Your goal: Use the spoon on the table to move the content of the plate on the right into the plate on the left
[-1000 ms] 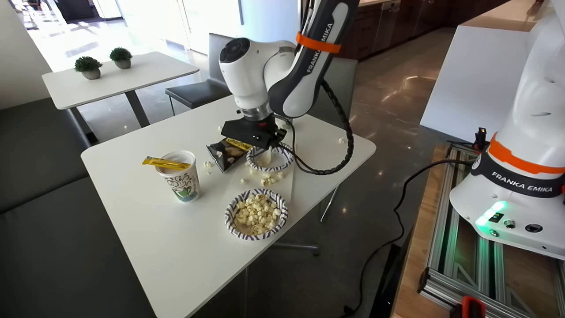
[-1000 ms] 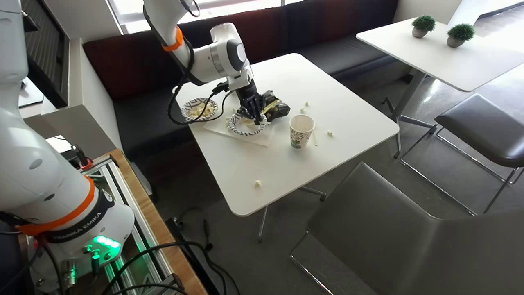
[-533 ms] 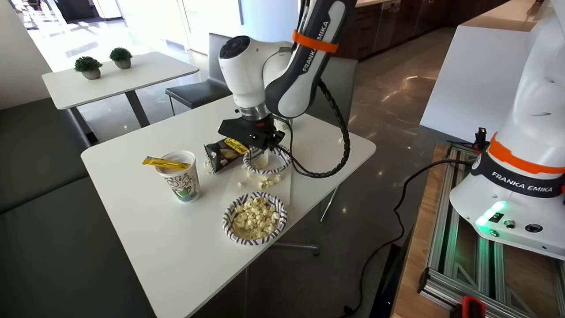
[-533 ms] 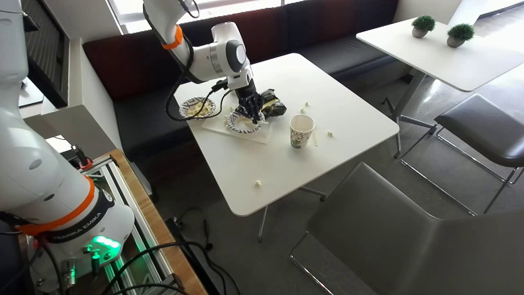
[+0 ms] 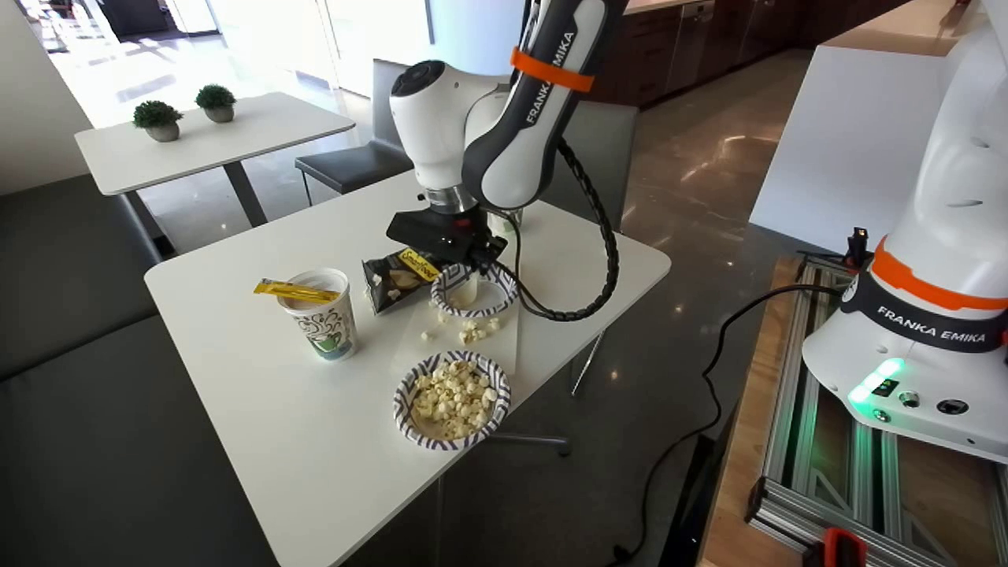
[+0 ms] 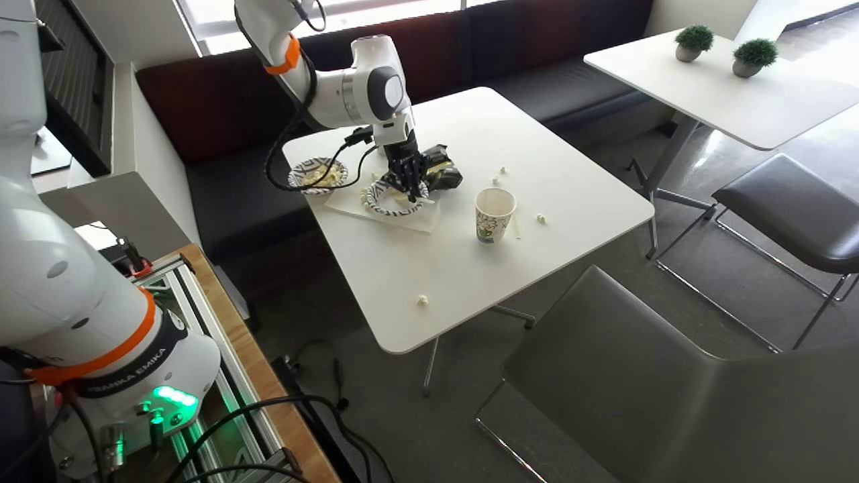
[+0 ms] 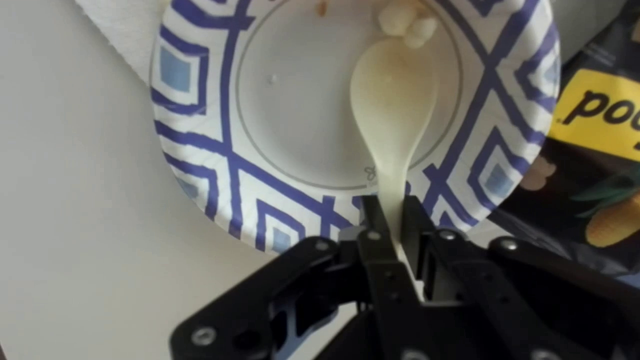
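One nearly closed tool (image 7: 391, 212) grips the spoon (image 7: 393, 117) by its handle (image 7: 392, 186).

A glossy floor (image 5: 701, 189) gleams; a dark bench (image 6: 537, 57) runs beneath a bright window (image 6: 396, 10).

The wrist view cuts off the plate (image 7: 305, 130) and bag (image 7: 580, 167). The fingers (image 7: 413, 217) hide part of the spoon (image 7: 393, 102).

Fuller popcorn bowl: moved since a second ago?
Yes. In an exterior view, the fuller bowl has shifted down and slightly left in frame, against the nearer cup, which stayed put.
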Controlling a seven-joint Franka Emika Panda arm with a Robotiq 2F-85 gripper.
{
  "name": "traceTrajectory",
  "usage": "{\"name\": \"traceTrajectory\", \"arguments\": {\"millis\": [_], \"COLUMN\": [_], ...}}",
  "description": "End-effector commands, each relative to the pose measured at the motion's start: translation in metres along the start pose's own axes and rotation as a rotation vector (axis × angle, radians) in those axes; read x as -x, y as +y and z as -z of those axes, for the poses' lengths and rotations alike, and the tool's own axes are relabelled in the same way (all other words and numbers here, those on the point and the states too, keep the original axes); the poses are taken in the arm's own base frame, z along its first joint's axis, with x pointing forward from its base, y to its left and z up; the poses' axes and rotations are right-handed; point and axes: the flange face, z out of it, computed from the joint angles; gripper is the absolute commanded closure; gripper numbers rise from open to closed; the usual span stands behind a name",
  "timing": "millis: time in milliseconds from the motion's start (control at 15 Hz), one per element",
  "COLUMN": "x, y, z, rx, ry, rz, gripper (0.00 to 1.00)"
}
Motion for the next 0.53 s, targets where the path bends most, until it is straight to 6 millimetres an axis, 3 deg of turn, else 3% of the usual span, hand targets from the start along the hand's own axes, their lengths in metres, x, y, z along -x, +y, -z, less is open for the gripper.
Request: {"name": "traceTrajectory", "arguments": {"millis": [0,467], "x": [0.0087,0.0175], "y": [0.0041,0.0043], "z": [-0.0019,0.0023], "rx": [0.007,0.003], "ry": [-0.049,-0.082], "rz": [0.018,0.047], "gripper": [0.97,0.97]}}
